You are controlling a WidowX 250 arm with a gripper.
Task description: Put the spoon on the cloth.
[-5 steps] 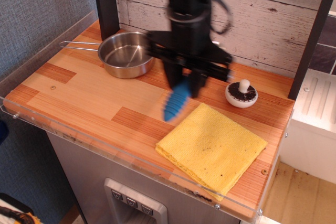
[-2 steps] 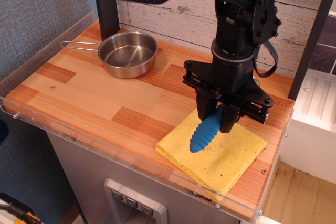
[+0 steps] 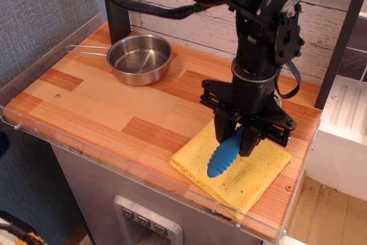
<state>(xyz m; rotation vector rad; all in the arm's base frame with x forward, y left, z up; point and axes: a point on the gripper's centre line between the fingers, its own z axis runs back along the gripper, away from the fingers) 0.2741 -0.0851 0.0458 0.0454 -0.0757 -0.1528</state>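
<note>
My gripper [image 3: 237,140] is shut on the spoon [image 3: 223,155], gripping the upper end of its ribbed bright-blue handle. The handle hangs down and to the left, its tip low over or touching the middle of the yellow cloth [image 3: 258,171]. The spoon's metal bowl is hidden behind the gripper. The cloth lies flat on the front right of the wooden table [image 3: 92,104], and the black arm stands directly above it.
A steel saucepan [image 3: 139,58] with a wire handle sits at the back left. A clear plastic rim [image 3: 103,156] runs along the table's front and left edges. A dark post [image 3: 116,4] stands at the back left. The arm hides the area behind the cloth.
The gripper has carried the spoon from the table's middle rightward over the cloth, then lowered it slightly. The mushroom-like object seen at the back right is now hidden behind the arm.
</note>
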